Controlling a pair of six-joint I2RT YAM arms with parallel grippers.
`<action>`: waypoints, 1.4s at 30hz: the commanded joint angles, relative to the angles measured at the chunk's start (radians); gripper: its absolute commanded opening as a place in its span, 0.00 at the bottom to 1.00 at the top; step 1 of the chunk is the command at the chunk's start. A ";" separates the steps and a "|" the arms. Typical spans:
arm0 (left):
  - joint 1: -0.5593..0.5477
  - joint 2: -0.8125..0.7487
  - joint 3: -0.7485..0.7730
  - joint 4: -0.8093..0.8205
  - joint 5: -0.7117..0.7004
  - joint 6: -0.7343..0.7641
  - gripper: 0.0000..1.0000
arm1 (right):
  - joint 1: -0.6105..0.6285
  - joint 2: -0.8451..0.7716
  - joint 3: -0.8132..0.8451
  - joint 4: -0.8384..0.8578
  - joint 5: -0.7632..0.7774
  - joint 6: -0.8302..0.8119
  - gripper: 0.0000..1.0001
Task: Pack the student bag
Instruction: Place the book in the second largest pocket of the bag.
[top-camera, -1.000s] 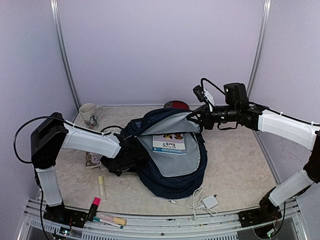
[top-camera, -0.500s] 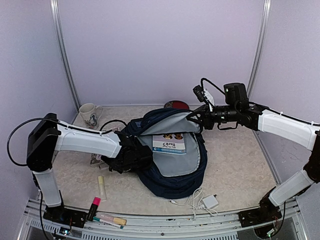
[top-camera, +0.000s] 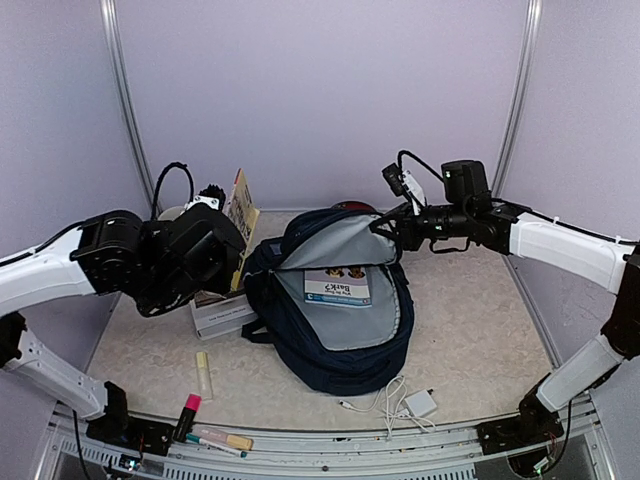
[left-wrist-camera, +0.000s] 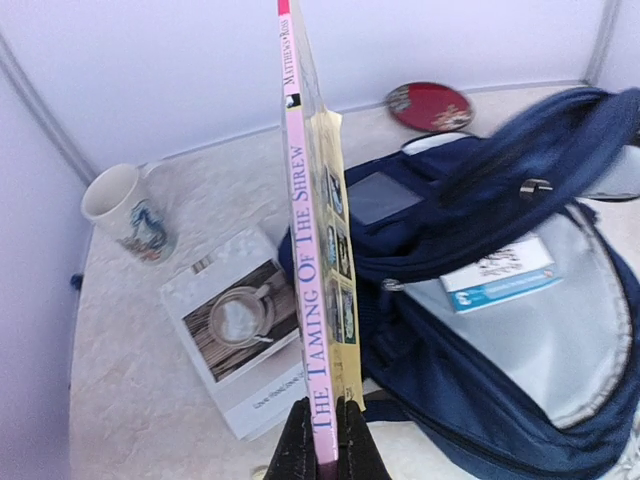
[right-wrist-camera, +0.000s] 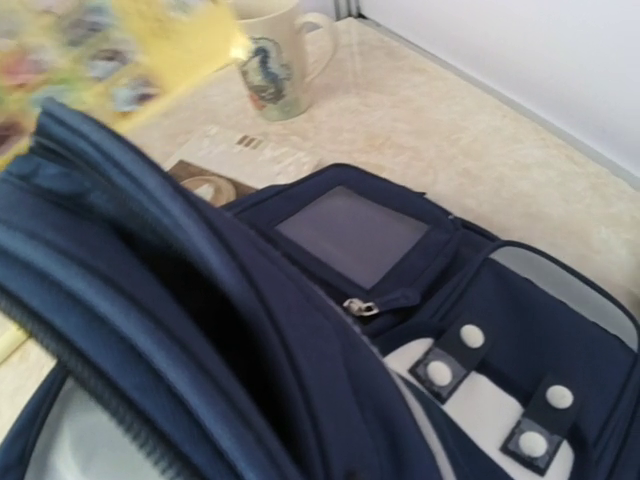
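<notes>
The student bag (top-camera: 345, 340) lies in the middle of the table, its main compartment wide open and grey-lined. A book with a blue band (top-camera: 337, 286) lies inside. My right gripper (top-camera: 388, 232) is shut on the edge of the bag's top flap and holds it raised; the right wrist view shows the bag and things behind it, no fingers. My left gripper (left-wrist-camera: 326, 418) is shut on the lower end of a thin book with a pink spine (left-wrist-camera: 305, 250) and yellow cover. That book (top-camera: 240, 205) stands upright in the air, left of the bag.
A white book with a coffee-cup picture (left-wrist-camera: 235, 330) lies left of the bag, with a mug (left-wrist-camera: 125, 212) behind it. A red round thing (left-wrist-camera: 430, 105) sits at the back. Highlighters (top-camera: 203, 375) and pens (top-camera: 222, 440) lie front left. A white charger with cable (top-camera: 420, 403) lies front right.
My left arm has risen from beside the bag with the pink-spined book in its jaws, uncovering the white book on the table. The right arm has held still.
</notes>
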 joint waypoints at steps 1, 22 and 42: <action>-0.159 -0.040 0.001 0.180 -0.034 0.191 0.00 | -0.012 0.017 0.069 0.077 0.066 0.060 0.00; -0.365 0.071 -0.096 0.387 0.050 0.577 0.00 | -0.031 0.050 0.107 0.126 0.030 0.112 0.00; -0.241 0.773 0.308 -0.257 -0.298 0.585 0.00 | -0.031 0.029 0.100 0.143 -0.038 0.131 0.00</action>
